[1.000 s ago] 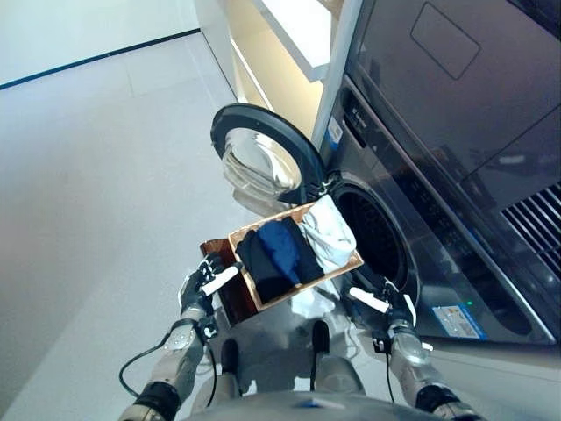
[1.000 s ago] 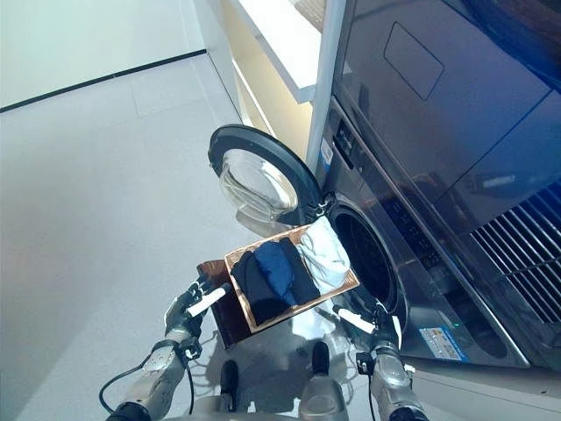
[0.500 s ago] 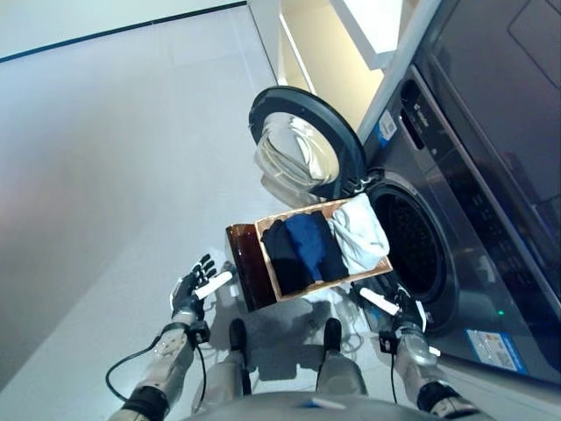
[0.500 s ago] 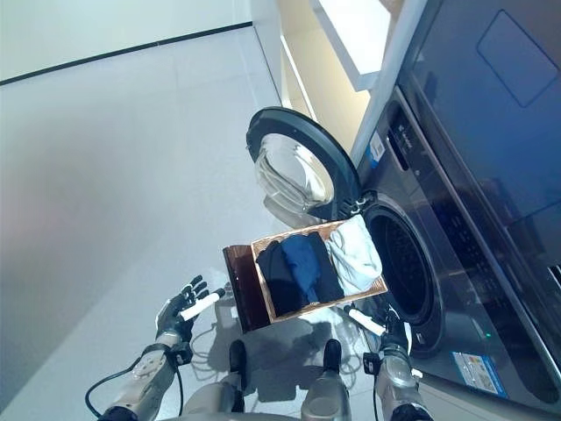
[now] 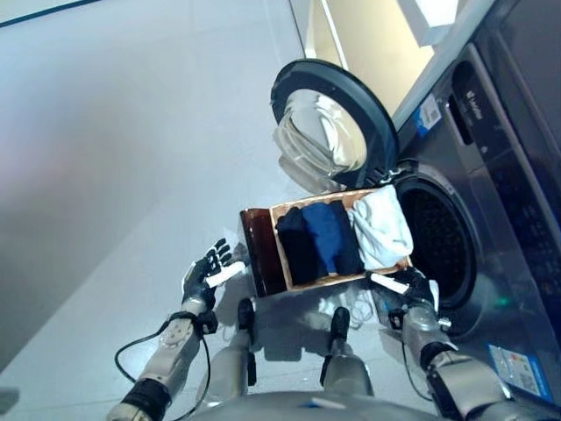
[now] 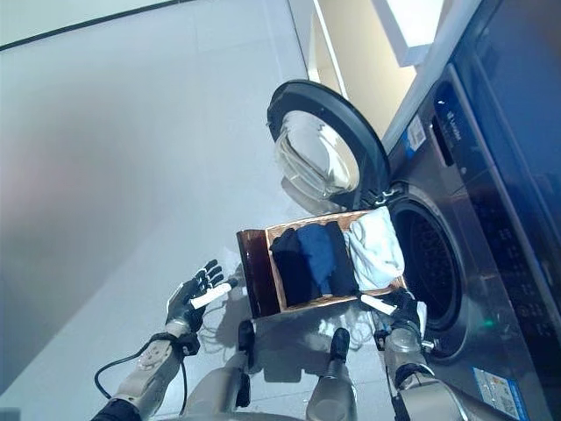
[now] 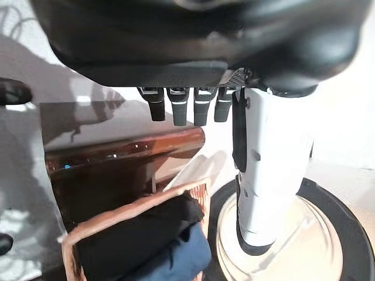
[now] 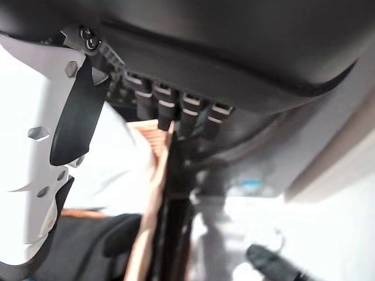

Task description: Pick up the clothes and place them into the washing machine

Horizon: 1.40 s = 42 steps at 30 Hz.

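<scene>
Left eye view: our clothes (image 5: 337, 239) sit in the basket (image 5: 282, 267) up off the floor, right at the washer (image 5: 491, 219) mouth, door (image 5: 331, 132) swung open. White garment (image 5: 379, 226) lies at the basket end nearest the drum (image 5: 441, 239); dark pieces toward the other end. Basket long axis runs left hand to right hand. Our right hand (image 5: 410, 286) is just beside the white end, fingers straight, holding nothing. Our left hand (image 5: 207, 270) is spread and empty, apart from the far end. Right hand is nearer, so we'd grab with it.
</scene>
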{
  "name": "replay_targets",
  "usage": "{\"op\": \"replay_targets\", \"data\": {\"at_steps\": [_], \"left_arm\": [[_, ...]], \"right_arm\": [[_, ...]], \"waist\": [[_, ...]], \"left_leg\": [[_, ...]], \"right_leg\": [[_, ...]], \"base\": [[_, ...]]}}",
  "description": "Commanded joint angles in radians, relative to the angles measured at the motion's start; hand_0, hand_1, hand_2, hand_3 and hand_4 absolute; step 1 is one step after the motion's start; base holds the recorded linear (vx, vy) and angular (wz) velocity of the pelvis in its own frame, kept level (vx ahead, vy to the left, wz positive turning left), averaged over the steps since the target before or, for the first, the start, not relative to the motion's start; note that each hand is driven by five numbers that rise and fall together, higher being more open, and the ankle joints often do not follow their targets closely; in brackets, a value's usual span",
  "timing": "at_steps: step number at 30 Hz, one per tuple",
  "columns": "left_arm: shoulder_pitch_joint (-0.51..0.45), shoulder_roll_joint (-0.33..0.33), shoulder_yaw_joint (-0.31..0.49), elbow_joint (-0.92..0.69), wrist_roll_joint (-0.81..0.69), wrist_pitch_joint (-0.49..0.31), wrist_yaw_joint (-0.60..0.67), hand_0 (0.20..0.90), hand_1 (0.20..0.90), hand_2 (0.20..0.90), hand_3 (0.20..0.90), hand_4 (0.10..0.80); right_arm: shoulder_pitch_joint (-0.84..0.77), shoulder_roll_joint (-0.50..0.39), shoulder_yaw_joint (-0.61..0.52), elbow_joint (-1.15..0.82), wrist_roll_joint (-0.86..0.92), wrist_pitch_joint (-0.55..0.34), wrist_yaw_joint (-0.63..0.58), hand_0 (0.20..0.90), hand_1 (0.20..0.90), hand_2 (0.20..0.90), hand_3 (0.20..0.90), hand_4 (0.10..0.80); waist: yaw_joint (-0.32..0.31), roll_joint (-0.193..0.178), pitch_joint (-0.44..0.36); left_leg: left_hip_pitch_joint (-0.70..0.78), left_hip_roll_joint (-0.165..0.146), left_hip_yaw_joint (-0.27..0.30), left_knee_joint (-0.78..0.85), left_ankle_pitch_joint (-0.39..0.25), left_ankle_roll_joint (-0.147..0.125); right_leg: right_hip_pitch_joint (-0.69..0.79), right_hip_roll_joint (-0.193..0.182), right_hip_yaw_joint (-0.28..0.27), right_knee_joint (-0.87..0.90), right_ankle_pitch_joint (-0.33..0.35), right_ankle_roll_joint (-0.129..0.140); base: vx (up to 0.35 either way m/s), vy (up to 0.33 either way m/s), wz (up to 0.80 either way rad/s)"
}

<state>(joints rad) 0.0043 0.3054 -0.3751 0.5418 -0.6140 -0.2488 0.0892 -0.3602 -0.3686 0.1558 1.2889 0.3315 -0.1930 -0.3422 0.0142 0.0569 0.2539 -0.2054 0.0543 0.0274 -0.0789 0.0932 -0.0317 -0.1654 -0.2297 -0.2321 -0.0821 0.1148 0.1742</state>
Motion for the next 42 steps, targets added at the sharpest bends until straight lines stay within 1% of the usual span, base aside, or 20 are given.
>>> {"op": "replay_targets", "data": {"at_steps": [1, 5, 8, 13, 19, 25, 33, 37, 40, 42], "left_arm": [[-0.068, 0.022, 0.002, -0.066, 0.034, -0.077, 0.016, 0.9, 0.9, 0.9, 0.9, 0.8], [-0.085, 0.015, 0.0, -0.051, 0.028, -0.086, 0.033, 0.9, 0.9, 0.9, 0.9, 0.8], [-0.091, 0.017, -0.004, -0.06, 0.025, -0.091, 0.032, 0.9, 0.9, 0.9, 0.9, 0.8], [-0.072, 0.04, -0.017, -0.122, 0.009, -0.09, 0.012, 0.9, 0.9, 0.9, 0.9, 0.8], [-0.077, 0.047, -0.023, -0.125, 0.014, -0.084, -0.001, 0.9, 0.9, 0.9, 0.9, 0.8], [-0.076, 0.053, -0.021, -0.151, 0.007, -0.093, -0.001, 0.9, 0.9, 0.9, 0.9, 0.8], [-0.069, 0.051, -0.034, -0.142, -0.003, -0.092, -0.01, 0.9, 0.9, 0.9, 0.9, 0.8], [-0.065, 0.066, -0.036, -0.175, -0.011, -0.093, -0.02, 0.9, 0.9, 0.9, 0.9, 0.8], [-0.047, 0.084, -0.032, -0.213, -0.018, -0.095, -0.032, 0.9, 0.9, 0.9, 0.9, 0.8], [-0.041, 0.086, -0.029, -0.218, -0.02, -0.094, -0.034, 0.9, 0.9, 0.9, 0.9, 0.8]], "right_arm": [[-0.082, -0.07, 0.022, -0.006, -0.068, -0.006, -0.073, 0.9, 0.9, 0.9, 0.9, 0.8], [-0.082, -0.058, 0.035, -0.016, -0.069, -0.005, -0.07, 0.9, 0.9, 0.9, 0.9, 0.8], [-0.093, -0.066, 0.038, -0.006, -0.062, -0.004, -0.066, 0.9, 0.9, 0.9, 0.9, 0.8], [-0.155, -0.132, 0.006, 0.075, -0.057, 0.022, -0.071, 0.9, 0.9, 0.9, 0.9, 0.8], [-0.171, -0.165, -0.03, 0.129, -0.048, 0.037, -0.079, 0.9, 0.9, 0.9, 0.9, 0.8], [-0.192, -0.204, -0.055, 0.121, -0.016, 0.03, -0.08, 0.9, 0.9, 0.9, 0.9, 0.8], [-0.218, -0.234, -0.054, 0.081, 0.039, 0.002, -0.071, 0.9, 0.9, 0.9, 0.9, 0.8], [-0.245, -0.253, -0.048, 0.088, 0.04, 0.003, -0.067, 0.9, 0.9, 0.9, 0.9, 0.8], [-0.283, -0.29, -0.069, 0.102, 0.07, 0.002, -0.064, 0.9, 0.9, 0.9, 0.9, 0.8], [-0.288, -0.301, -0.078, 0.101, 0.086, -0.002, -0.06, 0.9, 0.9, 0.9, 0.9, 0.8]], "waist": [[0.013, -0.03, 0.03], [0.007, -0.032, 0.033], [0.01, -0.028, 0.033], [0.037, -0.002, 0.035], [0.054, 0.014, 0.039], [0.066, 0.037, 0.041], [0.065, 0.047, 0.043], [0.074, 0.059, 0.049], [0.09, 0.078, 0.05], [0.093, 0.082, 0.049]], "left_leg": [[0.046, 0.044, 0.004, 0.01, -0.018, -0.065], [0.053, 0.046, -0.002, 0.011, -0.023, -0.066], [0.047, 0.043, -0.007, 0.01, -0.023, -0.066], [0.025, 0.03, -0.014, 0.006, -0.012, -0.067], [0.019, 0.022, -0.02, 0.006, -0.013, -0.067], [0.002, 0.012, -0.031, 0.003, -0.008, -0.068], [-0.018, 0.009, -0.032, 0.0, -0.003, -0.072], [-0.039, 0.006, -0.036, 0.006, 0.001, -0.075], [-0.059, 0.0, -0.037, 0.005, 0.006, -0.074], [-0.065, 0.0, -0.036, 0.005, 0.008, -0.074]], "right_leg": [[-0.025, -0.083, 0.044, 0.054, 0.087, 0.052], [-0.024, -0.084, 0.044, 0.061, 0.084, 0.053], [-0.029, -0.088, 0.04, 0.059, 0.086, 0.055], [-0.043, -0.104, 0.029, 0.052, 0.096, 0.061], [-0.041, -0.11, 0.021, 0.055, 0.093, 0.063], [-0.056, -0.125, 0.009, 0.06, 0.094, 0.068], [-0.078, -0.128, 0.01, 0.065, 0.094, 0.068], [-0.1, -0.133, 0.011, 0.074, 0.094, 0.068], [-0.128, -0.14, 0.015, 0.079, 0.098, 0.071], [-0.138, -0.141, 0.016, 0.083, 0.099, 0.071]], "base": [[0.0, 0.0, 0.0], [0.0, 0.0, 0.0], [0.0, 0.0, 0.0], [-0.001, 0.007, 0.01], [-0.002, 0.011, 0.08], [-0.009, 0.007, 0.06], [0.002, 0.005, 0.04], [-0.033, 0.003, 0.04], [-0.046, 0.022, 0.07], [-0.024, 0.011, 0.09]]}}
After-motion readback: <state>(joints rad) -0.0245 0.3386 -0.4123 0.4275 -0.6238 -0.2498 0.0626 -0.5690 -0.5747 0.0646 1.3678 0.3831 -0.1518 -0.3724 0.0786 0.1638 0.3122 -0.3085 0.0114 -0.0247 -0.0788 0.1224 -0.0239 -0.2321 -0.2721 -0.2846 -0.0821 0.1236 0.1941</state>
